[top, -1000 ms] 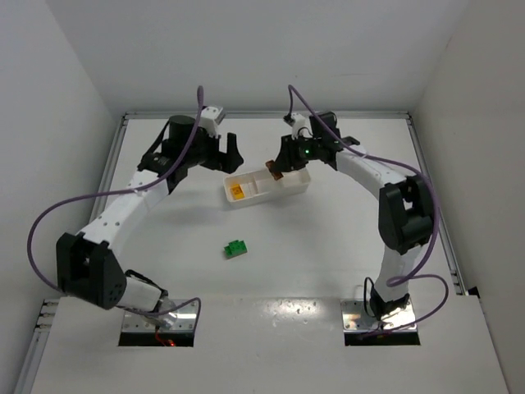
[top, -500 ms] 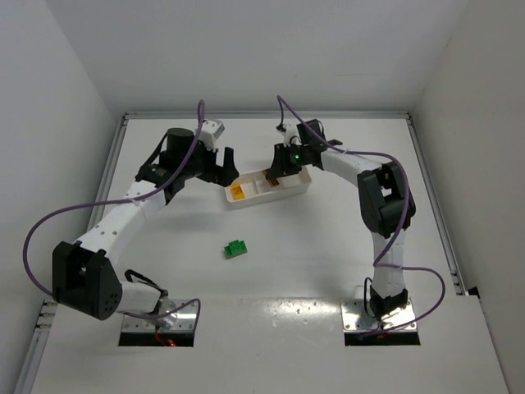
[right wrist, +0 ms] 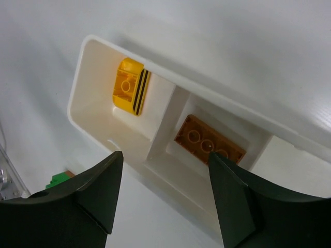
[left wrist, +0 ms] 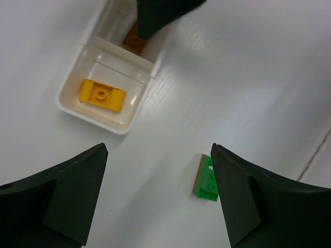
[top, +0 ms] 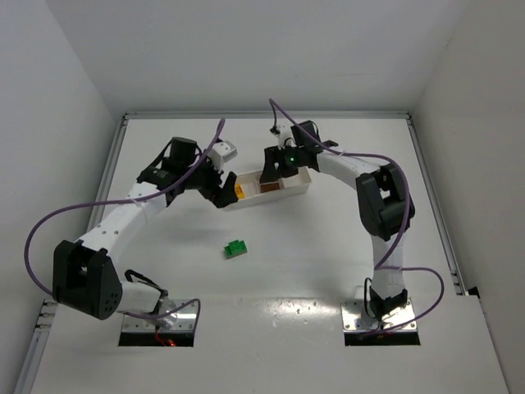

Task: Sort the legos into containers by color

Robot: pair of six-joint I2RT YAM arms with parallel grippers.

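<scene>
Three legos show: one yellow brick (right wrist: 129, 87) in the left end compartment of the white three-compartment tray (top: 300, 182), one brown brick (right wrist: 209, 142) in the middle compartment, and one green brick (top: 237, 247) on the table (top: 328, 263), nearer and well apart. The right gripper (right wrist: 165, 201) hangs over the middle compartment and the left gripper (left wrist: 155, 196) is by the tray's left end, both with fingers apart and empty.

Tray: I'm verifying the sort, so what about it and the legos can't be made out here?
- Third compartment: top view, tiny beside the right hand; right wrist view, cut by a finger and the edge.
- Green lego: right wrist view, mostly behind a finger.
- Brown lego: left wrist view, partly under the right hand.
</scene>
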